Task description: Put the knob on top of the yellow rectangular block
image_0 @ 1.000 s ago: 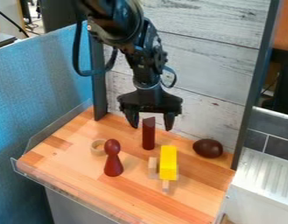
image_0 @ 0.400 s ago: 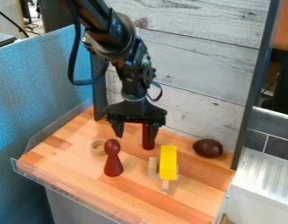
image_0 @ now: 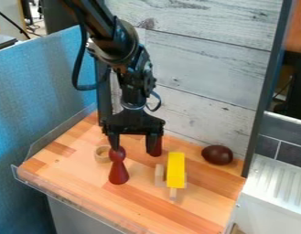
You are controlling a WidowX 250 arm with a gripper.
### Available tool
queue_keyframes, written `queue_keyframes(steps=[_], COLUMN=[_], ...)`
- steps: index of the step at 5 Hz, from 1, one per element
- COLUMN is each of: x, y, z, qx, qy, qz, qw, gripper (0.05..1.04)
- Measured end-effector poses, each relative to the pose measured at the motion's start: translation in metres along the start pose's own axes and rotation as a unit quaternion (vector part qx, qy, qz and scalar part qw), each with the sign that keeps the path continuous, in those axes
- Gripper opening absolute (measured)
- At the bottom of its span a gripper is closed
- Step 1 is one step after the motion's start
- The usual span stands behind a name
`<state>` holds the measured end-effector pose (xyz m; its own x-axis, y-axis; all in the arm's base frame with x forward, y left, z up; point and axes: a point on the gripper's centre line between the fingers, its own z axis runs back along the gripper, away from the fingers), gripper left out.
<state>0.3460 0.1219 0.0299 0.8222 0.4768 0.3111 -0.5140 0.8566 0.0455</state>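
Note:
Open, with its two fingertips apart, the gripper (image_0: 133,149) hangs above the left-middle of the wooden surface. Its left fingertip overlaps the head of the dark red, pawn-shaped knob (image_0: 118,170), which stands upright; whether they touch I cannot tell. The yellow rectangular block (image_0: 175,170) is to the right of the gripper and nearer the front, with pale wooden pieces (image_0: 159,174) beside and under it. Nothing is seen on its top.
A dark red upright block (image_0: 155,147) stands behind, partly hidden by the gripper's right finger. A pale wooden ring (image_0: 102,154) sits left of the knob. A dark brown egg-shaped thing (image_0: 217,155) lies at right. Clear edging (image_0: 85,204) borders the front.
The gripper has moved left and down, from above the dark red upright block toward the knob. It stays open, and the objects on the surface have not moved.

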Motion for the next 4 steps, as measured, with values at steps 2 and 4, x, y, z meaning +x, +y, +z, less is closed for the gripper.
queue_keyframes(steps=[2,4], x=[0.003,0.001], y=[0.014,0.024], z=[-0.001,-0.017], qx=[0.008,0.040], qy=[-0.002,-0.003], qz=[0.028,0.034], qw=[0.9996,0.9986], gripper=[1.001,1.001])
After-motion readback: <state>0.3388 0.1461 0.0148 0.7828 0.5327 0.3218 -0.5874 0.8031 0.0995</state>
